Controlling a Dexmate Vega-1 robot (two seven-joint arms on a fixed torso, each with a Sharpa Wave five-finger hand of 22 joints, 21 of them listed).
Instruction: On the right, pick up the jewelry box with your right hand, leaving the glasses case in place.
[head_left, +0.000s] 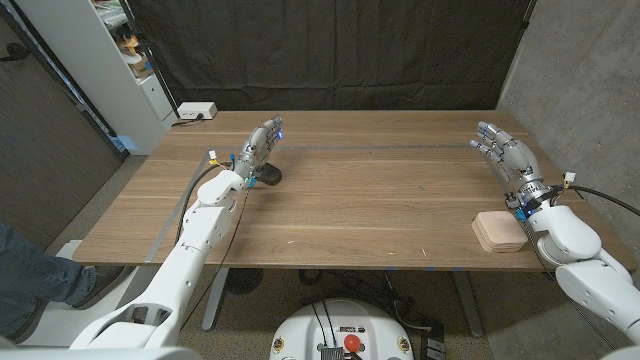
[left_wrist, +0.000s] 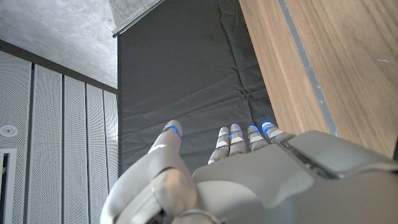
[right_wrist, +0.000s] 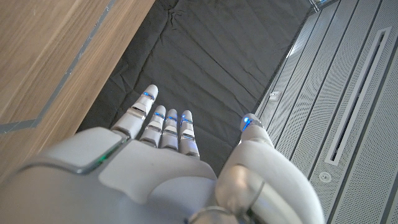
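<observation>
Nearest the desk's (head_left: 350, 210) front edge on the right, the tan jewelry box (head_left: 498, 232) lies flat, just beside the right wrist. Farther back, the right hand (head_left: 502, 152) hovers above the desk, fingers spread and holding nothing; the right wrist view shows its fingers (right_wrist: 163, 127) straight against a dark curtain (right_wrist: 211, 68). Across the desk, the left hand (head_left: 258, 147) is raised with fingers extended, empty, and a small dark object (head_left: 267, 176), possibly the glasses case, sits just below it.
</observation>
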